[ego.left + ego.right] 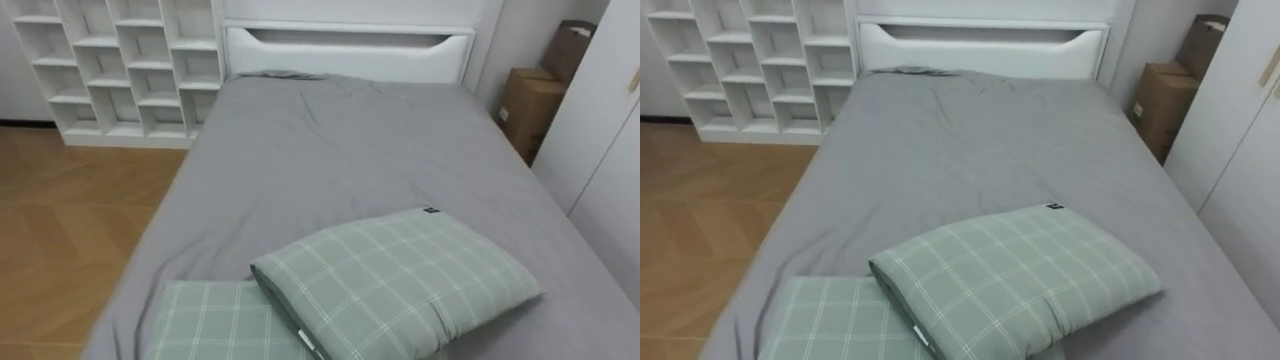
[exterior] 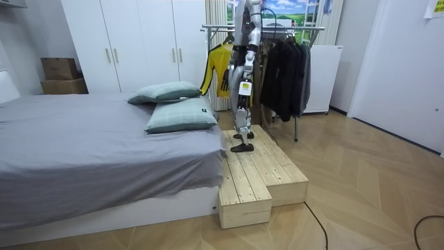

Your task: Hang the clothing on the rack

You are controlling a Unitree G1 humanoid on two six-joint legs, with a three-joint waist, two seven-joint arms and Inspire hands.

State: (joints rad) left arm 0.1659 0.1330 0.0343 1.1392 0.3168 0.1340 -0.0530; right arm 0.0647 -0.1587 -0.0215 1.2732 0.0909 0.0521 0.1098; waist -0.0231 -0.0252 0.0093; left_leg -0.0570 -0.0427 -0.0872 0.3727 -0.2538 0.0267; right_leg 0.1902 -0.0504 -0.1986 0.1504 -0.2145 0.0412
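We see green checked pillows (image 1: 400, 285) at the grey bed's (image 1: 330, 150) near end. Behind the robot, a yellow garment (image 2: 220, 69) and dark clothes (image 2: 284, 69) hang on the rack (image 2: 309, 28). The left hand (image 2: 244, 87) hangs low, and we cannot tell its fingers' state.

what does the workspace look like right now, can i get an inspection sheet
surface: bed, grey sheet, lightly creased
job's things: dark clothes and a yellow garment hang on the rack behind the robot
clutter: top pillow lies partly over the lower pillow at the bed's near end
hands: left hand hangs at the robot's side
cables: cable on the floor by the platform the robot stands on
surroundings: shelf, boxes, wardrobe
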